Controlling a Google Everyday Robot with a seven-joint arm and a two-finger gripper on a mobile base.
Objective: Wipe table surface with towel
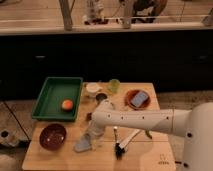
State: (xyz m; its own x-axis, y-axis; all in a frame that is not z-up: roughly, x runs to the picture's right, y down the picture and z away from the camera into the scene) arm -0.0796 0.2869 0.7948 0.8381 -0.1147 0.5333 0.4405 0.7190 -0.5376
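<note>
A grey-blue towel (83, 145) lies crumpled on the wooden table (55, 159), left of the middle and near the front. My white arm reaches in from the right and bends down at its end. The gripper (93, 135) is at the towel's upper right edge, down on it. The arm's end hides where the two meet.
A dark red bowl (52, 136) sits left of the towel. A green tray (50, 90) holding an orange (66, 104) is at the back left. A black brush with a white handle (123, 144) lies right of the towel. A white cup (92, 89), a green cup (114, 85) and an orange plate (139, 99) stand at the back.
</note>
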